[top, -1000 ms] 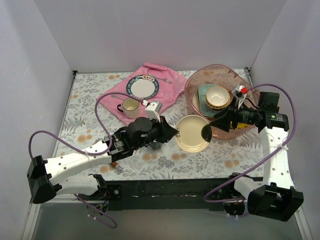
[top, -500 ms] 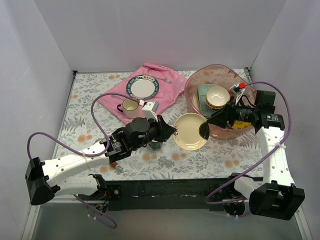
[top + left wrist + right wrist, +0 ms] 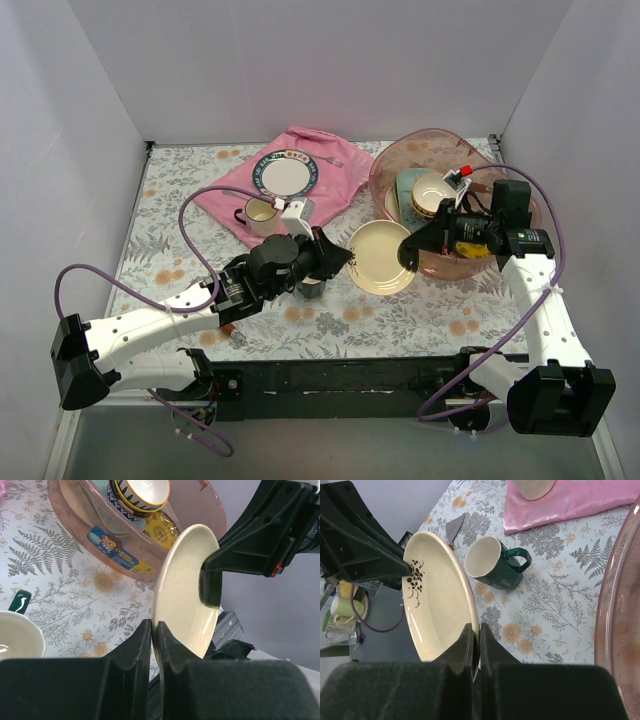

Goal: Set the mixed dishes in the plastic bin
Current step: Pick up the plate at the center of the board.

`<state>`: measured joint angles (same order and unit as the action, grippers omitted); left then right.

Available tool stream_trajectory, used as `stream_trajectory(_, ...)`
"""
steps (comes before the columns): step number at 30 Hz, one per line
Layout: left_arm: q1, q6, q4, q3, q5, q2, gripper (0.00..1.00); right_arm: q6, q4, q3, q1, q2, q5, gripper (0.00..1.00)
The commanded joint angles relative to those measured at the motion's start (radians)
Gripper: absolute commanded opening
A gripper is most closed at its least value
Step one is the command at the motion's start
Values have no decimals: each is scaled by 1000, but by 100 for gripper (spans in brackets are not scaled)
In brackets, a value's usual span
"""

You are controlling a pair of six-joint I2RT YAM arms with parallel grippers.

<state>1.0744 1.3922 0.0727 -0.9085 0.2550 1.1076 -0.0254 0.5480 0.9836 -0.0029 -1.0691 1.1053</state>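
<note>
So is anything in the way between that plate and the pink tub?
Nothing visible is. The cream plate, pinched by the left pincer and right pincer, is held beside the plastic bin; it only has to clear the near wall. Stacked bowls sit inside.

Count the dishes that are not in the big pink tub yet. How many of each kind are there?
Plates: 2, the blue-rimmed plate on the pink cloth and the cream plate held up beside the tub.
Mugs: 2, the cream mug on the cloth and the dark green mug on the table.
Total: 4.
</note>
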Motion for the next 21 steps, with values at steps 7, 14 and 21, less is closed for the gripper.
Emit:
stream_trajectory(7,-11,-27,-2,5,36,-32,64,10,-7,86,-3,11,-41,1)
stream_trajectory(14,-33,-183,113,-10,30,-94,98,129,82,170,-120,-26,-7,1)
stream_trajectory(21,-100,-389,246,14,108,-207,98,321,245,312,-307,-143,45,1)
